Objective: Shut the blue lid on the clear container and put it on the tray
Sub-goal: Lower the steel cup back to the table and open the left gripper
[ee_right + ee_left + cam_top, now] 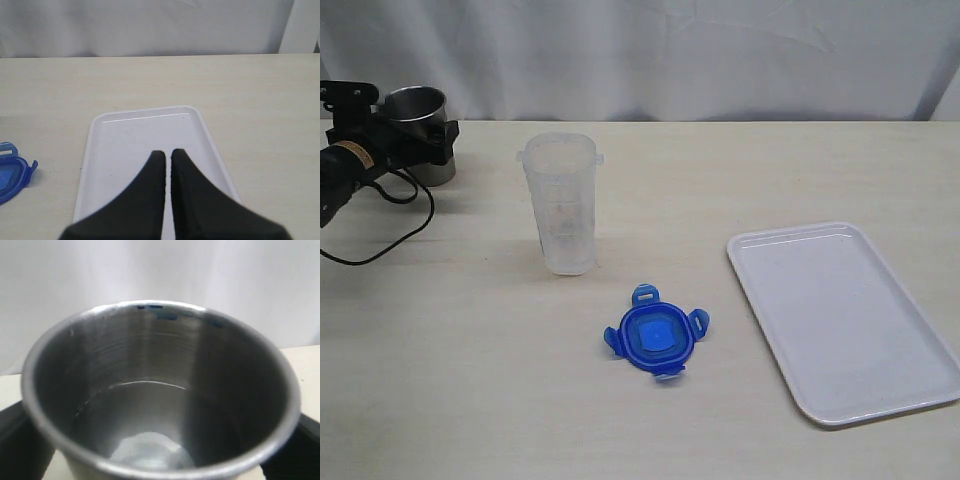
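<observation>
The blue lid (654, 340) lies flat beside the tray (910, 300), nearest the right tool (167, 152) (pinched closed). The left tool (415, 138) is open.

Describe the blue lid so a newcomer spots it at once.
On the pale table, find the white tray at the right of the exterior view. Between it and the tall clear container, nearer the camera than the container, lies the blue lid. It is the only blue thing: flat, round, with four snap tabs.
</observation>
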`<state>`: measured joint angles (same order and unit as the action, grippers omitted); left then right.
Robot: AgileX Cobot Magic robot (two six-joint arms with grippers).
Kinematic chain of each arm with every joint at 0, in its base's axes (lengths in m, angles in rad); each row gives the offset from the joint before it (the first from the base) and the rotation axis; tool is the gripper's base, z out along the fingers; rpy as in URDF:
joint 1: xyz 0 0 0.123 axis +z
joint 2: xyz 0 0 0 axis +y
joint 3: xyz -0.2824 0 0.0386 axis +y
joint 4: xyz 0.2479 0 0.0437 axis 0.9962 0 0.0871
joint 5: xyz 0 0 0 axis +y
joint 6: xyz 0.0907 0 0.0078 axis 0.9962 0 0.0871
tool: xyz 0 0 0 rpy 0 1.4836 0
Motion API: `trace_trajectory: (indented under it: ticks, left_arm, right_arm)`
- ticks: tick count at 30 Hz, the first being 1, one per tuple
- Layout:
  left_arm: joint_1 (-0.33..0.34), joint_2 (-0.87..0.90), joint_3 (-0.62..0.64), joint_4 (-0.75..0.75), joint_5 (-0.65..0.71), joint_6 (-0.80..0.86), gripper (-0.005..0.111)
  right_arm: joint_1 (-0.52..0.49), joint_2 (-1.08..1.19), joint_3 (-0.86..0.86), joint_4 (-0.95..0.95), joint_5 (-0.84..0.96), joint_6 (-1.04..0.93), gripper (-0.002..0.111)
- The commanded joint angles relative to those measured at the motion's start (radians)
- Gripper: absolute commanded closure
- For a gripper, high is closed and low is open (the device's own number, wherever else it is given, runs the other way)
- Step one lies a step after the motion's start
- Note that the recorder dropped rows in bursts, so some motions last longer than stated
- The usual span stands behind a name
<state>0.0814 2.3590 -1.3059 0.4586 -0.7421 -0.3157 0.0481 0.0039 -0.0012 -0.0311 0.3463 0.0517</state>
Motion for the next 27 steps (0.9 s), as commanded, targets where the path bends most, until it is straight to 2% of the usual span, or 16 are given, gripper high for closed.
trace_trajectory:
  ticks: [1,4,12,16,27]
  left_arm:
    - [-0.007,-0.001,-0.005,-0.007,-0.002,-0.005,0.009]
    - [-0.007,-0.003,-0.005,-0.005,-0.001,0.001,0.002]
    - [-0.007,-0.006,-0.003,0.047,0.014,0.001,0.002]
    - [-0.007,-0.024,-0.001,0.083,0.088,-0.001,0.002]
    - [0.023,-0.131,0.092,0.079,0.079,0.002,0.002]
  right_arm:
    - [0.001,-0.004,0.001,0.0,-0.002,0.001,0.104]
    - [0.001,-0.004,0.001,0.0,-0.002,0.001,0.104]
    - [0.001,-0.004,0.001,0.0,-0.002,0.001,0.104]
    - [0.001,-0.004,0.001,0.0,-0.002,0.001,0.104]
    - [0.001,-0.004,0.001,0.0,-0.002,0.001,0.104]
